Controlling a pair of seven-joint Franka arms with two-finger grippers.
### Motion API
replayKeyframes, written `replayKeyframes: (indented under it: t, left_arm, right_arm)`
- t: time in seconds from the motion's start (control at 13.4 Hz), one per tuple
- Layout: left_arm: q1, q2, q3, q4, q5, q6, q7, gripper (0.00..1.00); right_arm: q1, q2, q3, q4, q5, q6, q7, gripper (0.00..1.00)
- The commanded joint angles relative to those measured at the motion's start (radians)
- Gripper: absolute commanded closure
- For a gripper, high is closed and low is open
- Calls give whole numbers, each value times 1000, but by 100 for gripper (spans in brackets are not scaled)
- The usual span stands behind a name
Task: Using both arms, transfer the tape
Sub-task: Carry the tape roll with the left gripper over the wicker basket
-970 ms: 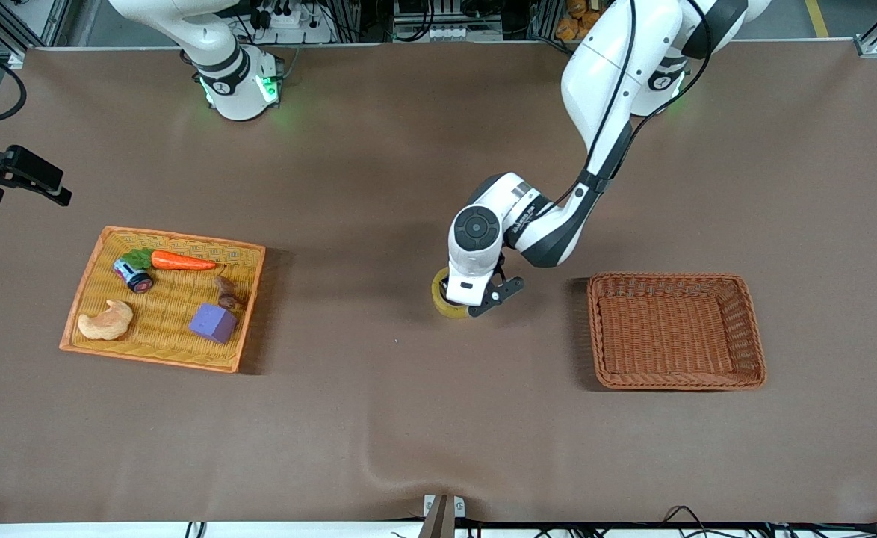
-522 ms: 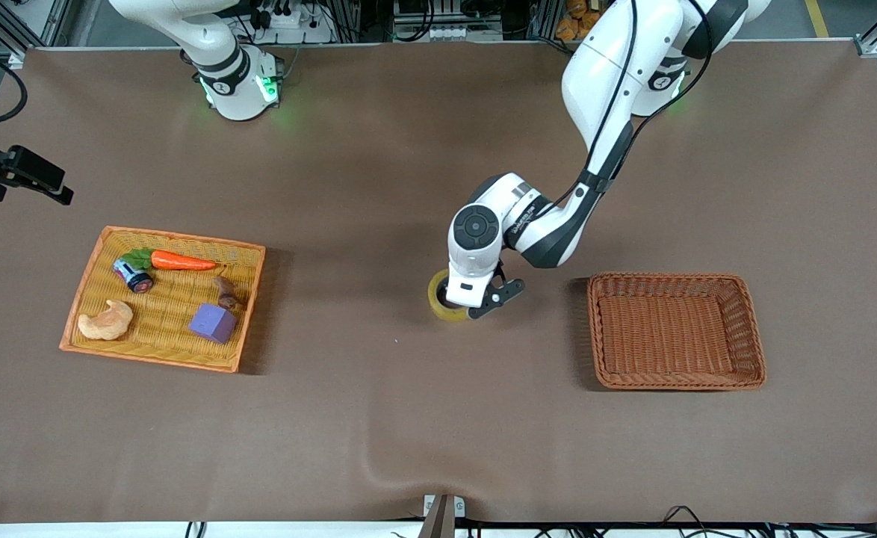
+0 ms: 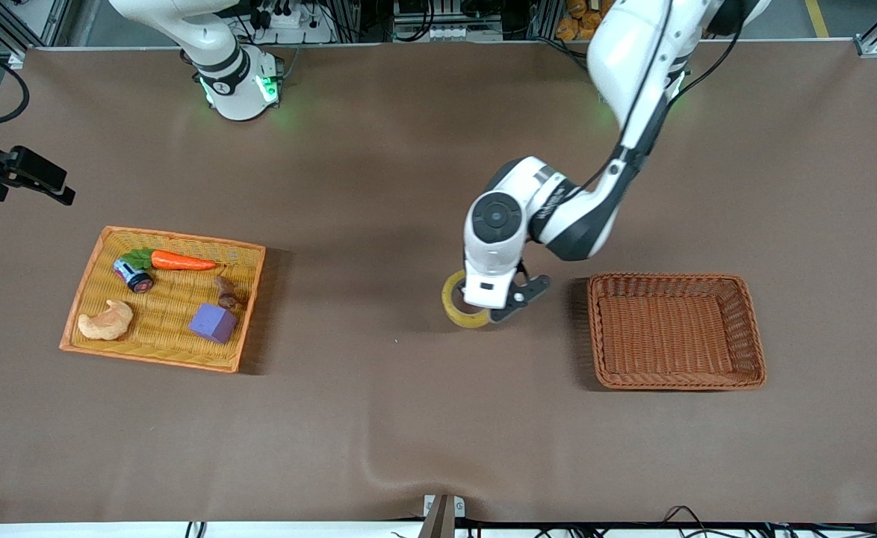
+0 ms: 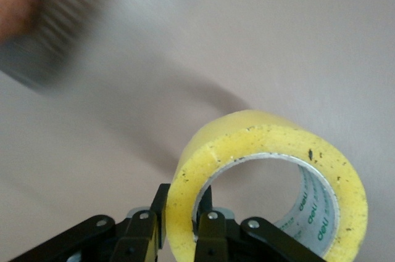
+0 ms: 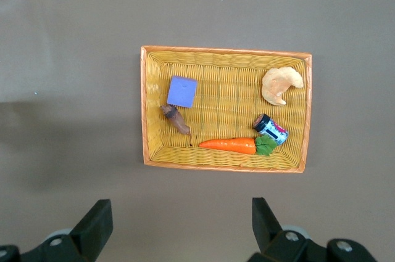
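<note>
The tape point(image 3: 455, 308) is a yellow ring with a grey core. My left gripper point(image 3: 494, 311) is shut on its wall, one finger inside the hole and one outside, as the left wrist view shows: the gripper point(image 4: 182, 214) and the tape point(image 4: 247, 131). It holds the tape well above the brown table, between the two baskets and closer to the brown wicker basket point(image 3: 595, 329). My right gripper point(image 5: 182, 216) is open and empty, high over the table beside the yellow tray point(image 5: 143, 108); its black hand point(image 3: 56, 192) shows at the edge of the front view.
The yellow tray point(image 3: 177, 239) at the right arm's end holds a carrot point(image 3: 181, 261), a purple block point(image 3: 212, 322), a croissant-like piece point(image 3: 106, 320), a small can point(image 3: 134, 275) and a brown piece point(image 3: 225, 292). The brown basket point(image 4: 55, 28) is blurred in the left wrist view.
My left arm has moved with the tape toward the brown wicker basket, and slightly nearer to the front camera. The right arm has hardly moved.
</note>
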Motion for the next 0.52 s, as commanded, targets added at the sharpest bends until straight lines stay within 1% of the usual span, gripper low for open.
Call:
replayKeyframes:
  t: [0.0,0.3,0.45]
  left_arm:
    - [93,-83,-5,-25,25,-77,20,100]
    - [216,-133,-5,-33,25,-112,144,100]
    - [280,-178,-5,-45,31,-117,215,100]
  right_arm:
    - [-18,9,12,23,-10,-16,10,0]
    - [-18,9,14,23,-8,-15,8,0]
    - [-15,10,17,28,-7,-15,10,0]
